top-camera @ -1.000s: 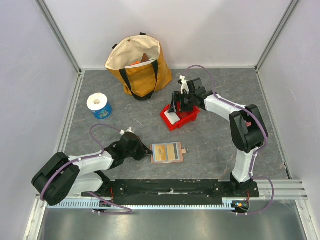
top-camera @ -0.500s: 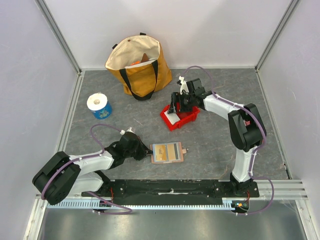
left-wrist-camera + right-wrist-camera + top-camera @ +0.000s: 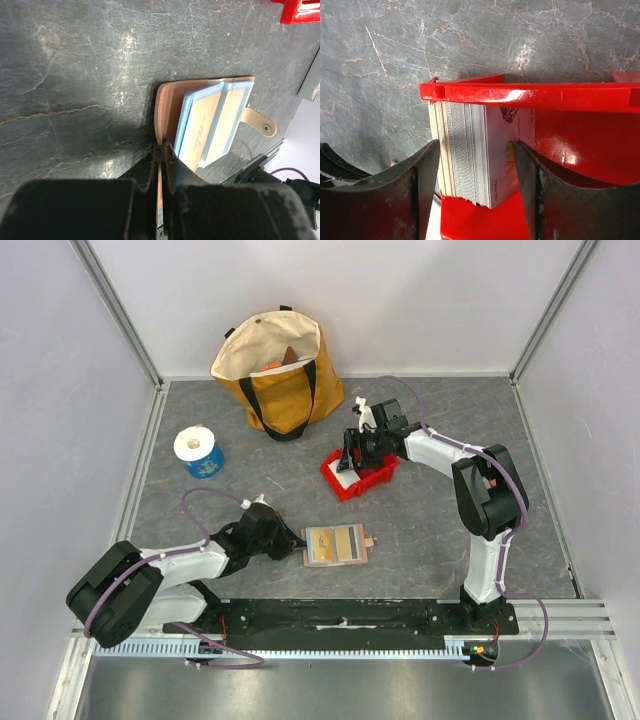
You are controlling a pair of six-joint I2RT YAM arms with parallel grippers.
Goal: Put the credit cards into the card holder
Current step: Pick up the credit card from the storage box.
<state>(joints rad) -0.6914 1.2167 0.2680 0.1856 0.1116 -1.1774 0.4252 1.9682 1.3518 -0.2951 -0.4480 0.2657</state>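
The tan card holder (image 3: 335, 544) lies open on the table in front of the arm bases, with light-blue-edged clear sleeves and its snap tab (image 3: 260, 122) pointing right. My left gripper (image 3: 296, 543) is shut on the holder's left edge (image 3: 161, 150). A thick stack of credit cards (image 3: 470, 150) stands on edge in the red bin (image 3: 372, 475). My right gripper (image 3: 477, 150) is open and down in the bin, one finger close on each side of the stack. The right finger (image 3: 525, 165) touches the front white card.
A yellow tote bag (image 3: 280, 370) stands at the back, left of the bin. A white roll on a blue base (image 3: 198, 452) sits at the left. The bin's red rim (image 3: 520, 95) runs just beyond the stack. White walls enclose the table.
The right gripper's fingers have drawn a little closer around the card stack. The left gripper and the card holder have not moved.
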